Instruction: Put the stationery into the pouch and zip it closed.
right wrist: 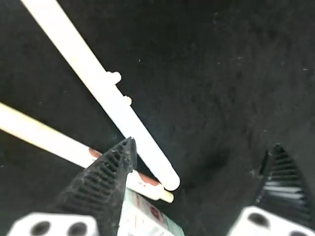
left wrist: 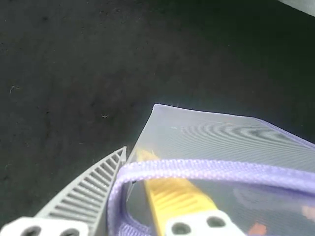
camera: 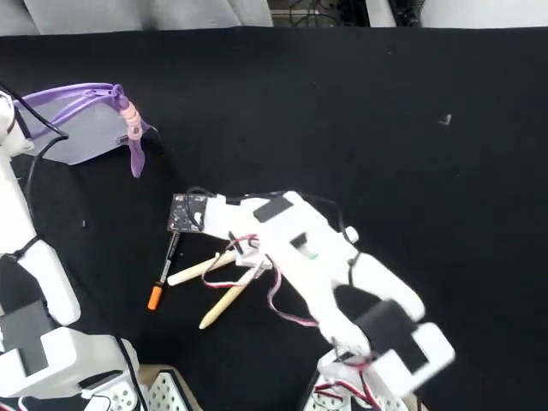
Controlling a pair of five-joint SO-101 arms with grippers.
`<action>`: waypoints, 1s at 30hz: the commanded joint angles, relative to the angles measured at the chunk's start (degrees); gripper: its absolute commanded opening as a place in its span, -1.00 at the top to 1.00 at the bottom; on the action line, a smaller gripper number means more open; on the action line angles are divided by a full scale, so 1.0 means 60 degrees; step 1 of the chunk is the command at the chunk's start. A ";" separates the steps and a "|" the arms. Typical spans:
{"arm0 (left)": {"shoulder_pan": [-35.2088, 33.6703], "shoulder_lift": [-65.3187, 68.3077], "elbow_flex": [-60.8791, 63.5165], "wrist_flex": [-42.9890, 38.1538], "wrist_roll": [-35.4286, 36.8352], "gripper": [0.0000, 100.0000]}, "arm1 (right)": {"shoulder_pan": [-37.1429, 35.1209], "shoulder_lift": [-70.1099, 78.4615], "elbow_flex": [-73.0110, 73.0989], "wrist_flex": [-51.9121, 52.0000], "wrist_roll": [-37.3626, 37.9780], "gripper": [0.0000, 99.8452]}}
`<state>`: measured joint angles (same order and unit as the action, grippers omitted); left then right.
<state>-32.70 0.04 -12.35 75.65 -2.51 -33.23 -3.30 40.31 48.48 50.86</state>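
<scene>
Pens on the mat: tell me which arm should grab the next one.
Right. The right gripper, open, hangs directly over the cream pens. The left gripper is shut on the pouch, holding it well away from them.

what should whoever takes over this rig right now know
Left gripper: shut on the pouch rim, holding it open at the far left of the table.
Right gripper: open, low over two cream pens.
A black pen with orange cap lies beside them.
Done: pouch open. Left: load all three pens, zip it.
</scene>
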 commanded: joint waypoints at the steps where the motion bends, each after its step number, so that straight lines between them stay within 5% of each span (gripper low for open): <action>1: -0.0110 0.0733 0.0037 0.0029 -0.0117 0.94 | -0.0190 0.0960 -0.0901 -0.0088 0.0630 0.33; 7: -0.0095 0.0733 0.0037 0.0029 -0.0117 0.94 | -0.0337 0.1531 -0.1414 0.0337 0.0762 0.60; 25: -0.0037 0.0733 0.0125 0.0029 -0.0059 0.94 | -0.0835 0.1839 -0.2234 0.1758 0.0967 0.60; 30: -0.0037 0.0747 0.0125 0.0029 -0.0059 0.94 | -0.0835 0.2015 -0.2586 0.1846 0.0352 0.95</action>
<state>-32.70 0.57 -12.35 75.65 -2.51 -37.45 8.84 28.18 59.03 56.04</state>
